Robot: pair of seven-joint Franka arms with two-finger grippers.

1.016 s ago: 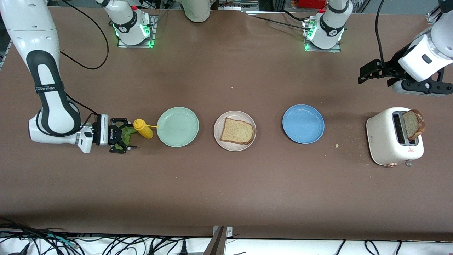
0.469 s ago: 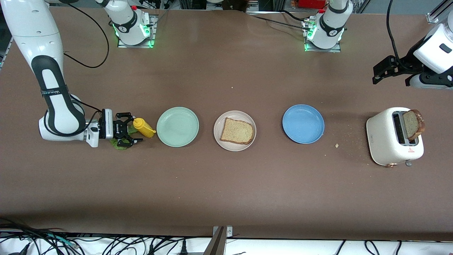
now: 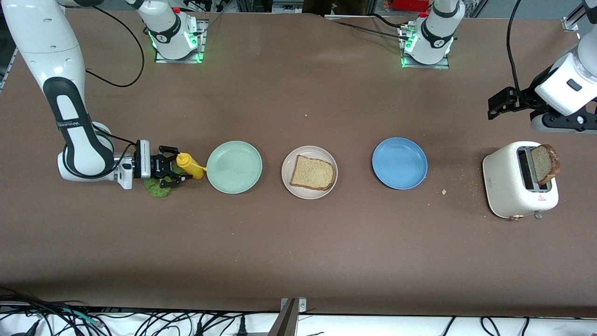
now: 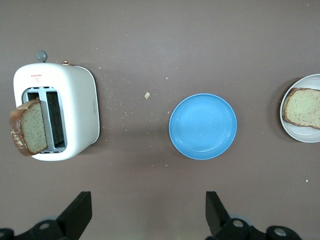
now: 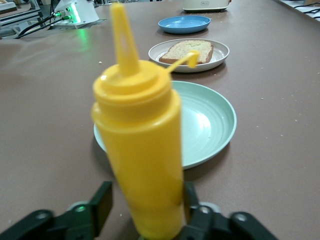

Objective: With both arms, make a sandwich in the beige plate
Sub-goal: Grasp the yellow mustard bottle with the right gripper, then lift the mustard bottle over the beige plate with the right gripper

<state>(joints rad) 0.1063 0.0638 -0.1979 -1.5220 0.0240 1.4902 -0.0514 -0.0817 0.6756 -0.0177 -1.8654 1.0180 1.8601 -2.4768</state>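
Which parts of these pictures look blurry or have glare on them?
Right wrist view: the yellow bottle fills the foreground out of focus, and the mint-green plate carries a bright sheen. Front view: green lights glow at both arm bases. Left wrist view: evenly lit and sharp.

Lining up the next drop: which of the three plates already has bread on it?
The beige plate, the middle one of the row, holds one bread slice. The mint-green plate and the blue plate hold nothing.

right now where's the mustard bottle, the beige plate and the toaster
mustard bottle [image 5: 145, 150]: right wrist view, on its body
beige plate [image 3: 285, 168]: front view, on its bare rim
toaster [image 3: 503, 182]: front view, on its white side
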